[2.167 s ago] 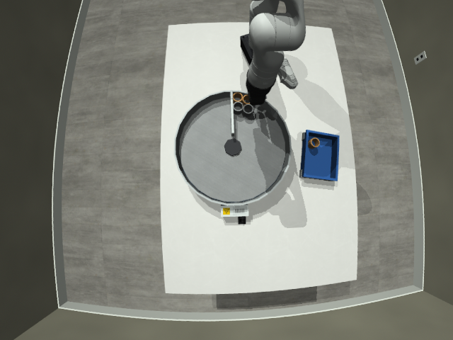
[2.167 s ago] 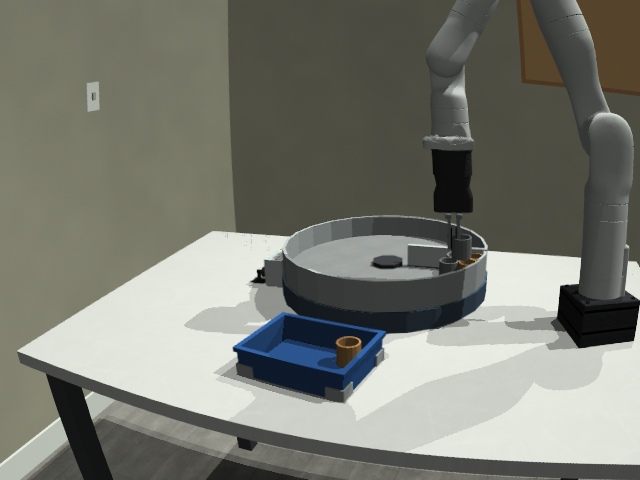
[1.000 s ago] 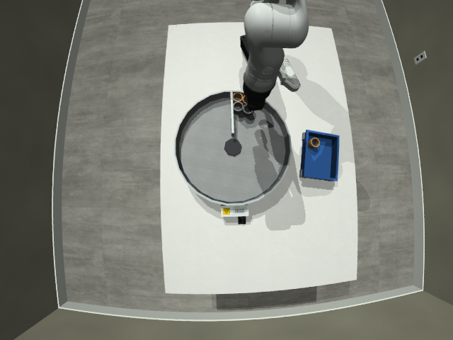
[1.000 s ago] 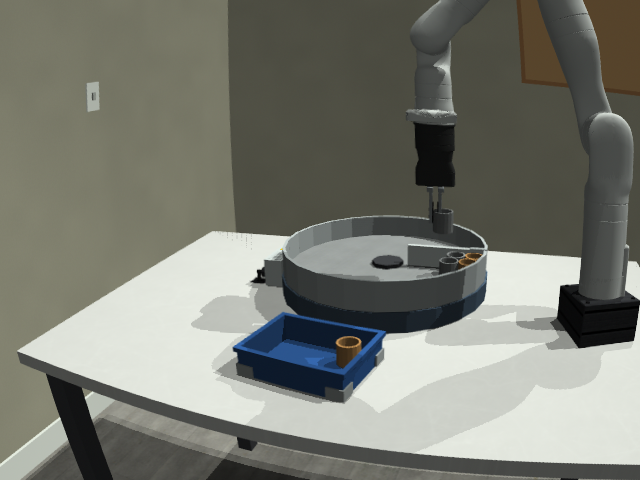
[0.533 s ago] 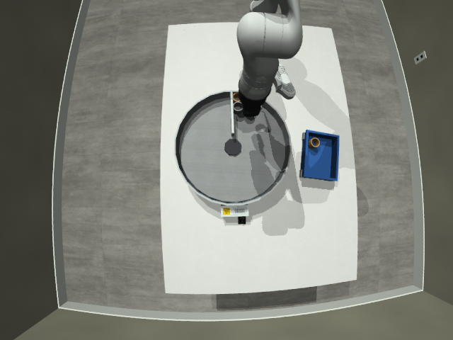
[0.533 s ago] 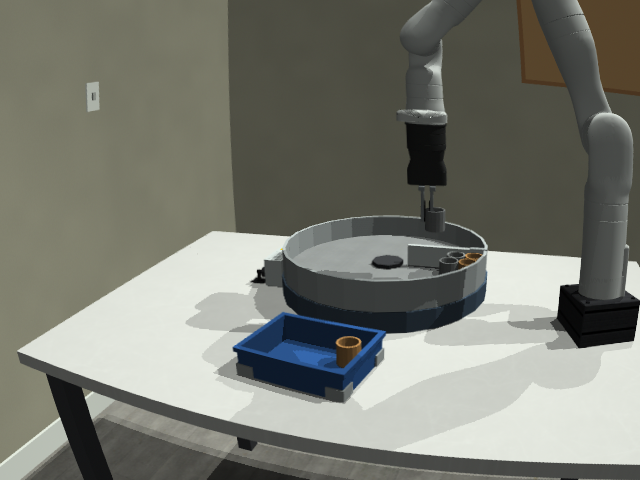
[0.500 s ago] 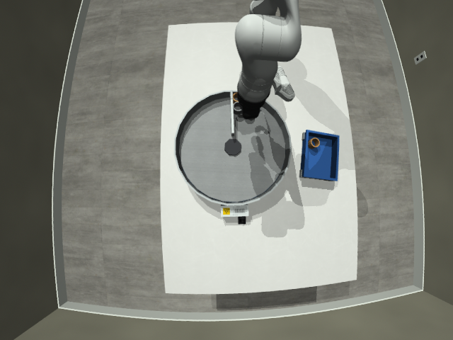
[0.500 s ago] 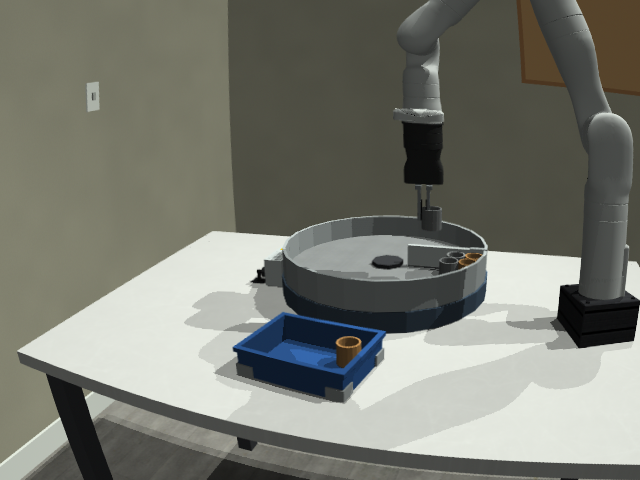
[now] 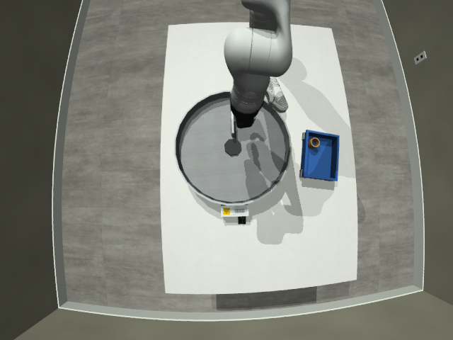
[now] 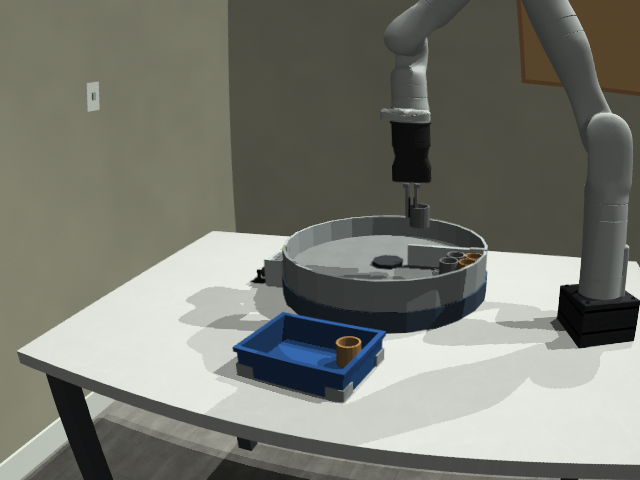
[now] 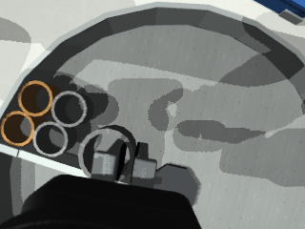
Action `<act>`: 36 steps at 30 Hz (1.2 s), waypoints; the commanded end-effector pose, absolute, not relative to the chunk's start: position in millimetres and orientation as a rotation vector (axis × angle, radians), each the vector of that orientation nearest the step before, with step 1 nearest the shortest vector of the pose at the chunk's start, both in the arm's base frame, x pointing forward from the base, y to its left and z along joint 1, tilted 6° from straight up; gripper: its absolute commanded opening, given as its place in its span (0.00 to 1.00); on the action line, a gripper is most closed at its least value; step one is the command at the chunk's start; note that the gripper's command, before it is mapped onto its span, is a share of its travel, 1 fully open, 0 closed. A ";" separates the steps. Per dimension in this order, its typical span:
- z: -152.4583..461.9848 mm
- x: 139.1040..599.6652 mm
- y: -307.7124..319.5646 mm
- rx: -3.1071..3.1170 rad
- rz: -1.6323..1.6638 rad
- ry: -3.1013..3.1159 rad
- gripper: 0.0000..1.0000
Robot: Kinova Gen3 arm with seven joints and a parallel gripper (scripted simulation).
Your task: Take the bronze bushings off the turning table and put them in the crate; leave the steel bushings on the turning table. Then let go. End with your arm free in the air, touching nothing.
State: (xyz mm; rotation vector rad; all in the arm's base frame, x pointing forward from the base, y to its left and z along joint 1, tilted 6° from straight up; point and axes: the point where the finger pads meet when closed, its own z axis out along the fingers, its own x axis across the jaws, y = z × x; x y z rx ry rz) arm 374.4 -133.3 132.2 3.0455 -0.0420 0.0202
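Blue crate (image 9: 337, 157) (image 10: 294, 373) (image 11: 280, 7): near the desk's front edge; one bronze bushing (image 9: 310, 143) (image 10: 348, 357) inside.
Turning table (image 9: 180, 146) (image 10: 382, 297) (image 11: 164, 14): mid-desk; two bronze bushings (image 10: 466, 262) (image 11: 34, 114) beside two steel bushings (image 10: 447, 266) (image 11: 70, 125).
Gripper (image 9: 244, 120) (image 10: 412, 209) (image 11: 131, 155): pinching a third steel bushing (image 10: 420, 218) (image 11: 81, 153) above it.
Arm base (image 10: 604, 329): toward the desk's right edge.

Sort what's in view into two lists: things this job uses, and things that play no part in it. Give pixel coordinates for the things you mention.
Job:
- turning table (image 9: 204, 171) (image 10: 382, 297) (image 11: 229, 52)
- crate (image 9: 320, 176) (image 10: 294, 372)
- bronze bushings (image 9: 310, 144) (image 10: 348, 356) (image 11: 35, 114)
- steel bushings (image 10: 420, 218) (image 10: 447, 266) (image 11: 70, 125)
- fingers (image 10: 412, 214)

No part:
- light switch (image 10: 93, 96)
- wall socket (image 9: 420, 57)
- brown board (image 10: 578, 46)
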 end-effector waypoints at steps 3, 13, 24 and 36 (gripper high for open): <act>135.1 405.8 -161.1 3.042 0.028 -0.053 0.00; 135.1 405.8 -161.1 3.042 0.028 -0.053 0.00; 139.3 440.5 -190.7 3.041 0.030 -0.052 0.00; 116.7 440.9 -193.0 3.041 0.031 -0.052 0.00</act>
